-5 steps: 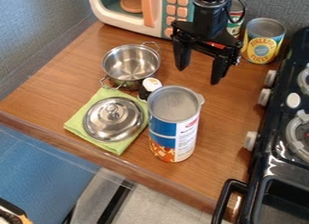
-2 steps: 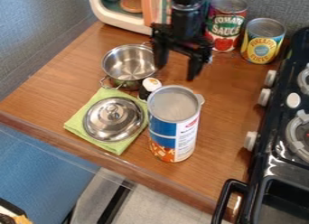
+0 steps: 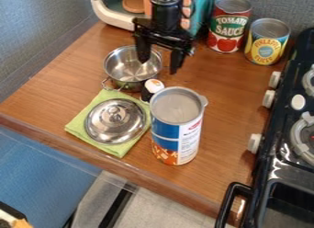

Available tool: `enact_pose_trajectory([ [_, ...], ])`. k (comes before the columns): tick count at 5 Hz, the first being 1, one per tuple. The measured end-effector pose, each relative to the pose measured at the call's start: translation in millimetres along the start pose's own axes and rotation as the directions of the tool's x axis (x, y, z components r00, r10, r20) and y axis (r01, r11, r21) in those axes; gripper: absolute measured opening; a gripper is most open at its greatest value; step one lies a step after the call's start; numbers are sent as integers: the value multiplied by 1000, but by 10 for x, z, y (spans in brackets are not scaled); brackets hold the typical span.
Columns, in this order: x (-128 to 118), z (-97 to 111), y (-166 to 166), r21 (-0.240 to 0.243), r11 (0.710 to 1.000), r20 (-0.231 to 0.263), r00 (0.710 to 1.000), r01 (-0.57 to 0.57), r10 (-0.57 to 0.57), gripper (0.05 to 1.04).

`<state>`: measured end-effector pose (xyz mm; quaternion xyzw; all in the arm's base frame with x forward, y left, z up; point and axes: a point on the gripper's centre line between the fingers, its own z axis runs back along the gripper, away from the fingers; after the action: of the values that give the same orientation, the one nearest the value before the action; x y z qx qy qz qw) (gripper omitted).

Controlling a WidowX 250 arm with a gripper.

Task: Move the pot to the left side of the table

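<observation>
Black gripper [image 3: 158,66] parted, its two fingers spread and pointing down, nothing between them that I can make out. The pot [image 3: 131,68], shiny steel, sits upright just left of the gripper's middle in the view; the left finger overlaps the pot's right part, while the right finger shows beyond the rim. Whether the left finger touches the pot or is above it, I cannot tell.

Nearer the camera than the gripper, a small shaker [image 3: 152,87] stands right beside the pot, and the tall canister [image 3: 177,126] rises just beyond that, close to the shaker. Down and left of the gripper, the lid [image 3: 114,120] rests on the green cloth [image 3: 123,150], whose far corner lies close under the pot's near handle [image 3: 110,85]; these crowd the pot's near side. Behind the gripper is the toy microwave [image 3: 105,16]. Back and right of it stand the red can [image 3: 229,27] and, beside that, the yellow can [image 3: 266,44]. Well to the gripper's right, the stove [image 3: 279,153] bounds the table.

Left of gripper and pot, a broad stretch of brown table [image 3: 55,84] runs to the wall [image 3: 43,25]. Its front edge slants past the cloth and canister, well apart from the gripper.
</observation>
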<state>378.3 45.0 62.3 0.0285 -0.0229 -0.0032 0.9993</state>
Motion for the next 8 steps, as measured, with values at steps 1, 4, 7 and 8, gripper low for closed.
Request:
enact_pose_trajectory([
  [1, -24, -165, 5, 5, 1000, -56, 998, -4, 4, 1001],
  [4, -20, -252, 11, 13, 999, -63, 997, -43, 44, 380],
  [7, -30, -143, 41, 25, 999, -65, 997, -42, 44, 83],
  [8, -11, 77, 182, 40, 997, -9, 997, -73, 73, 68],
])
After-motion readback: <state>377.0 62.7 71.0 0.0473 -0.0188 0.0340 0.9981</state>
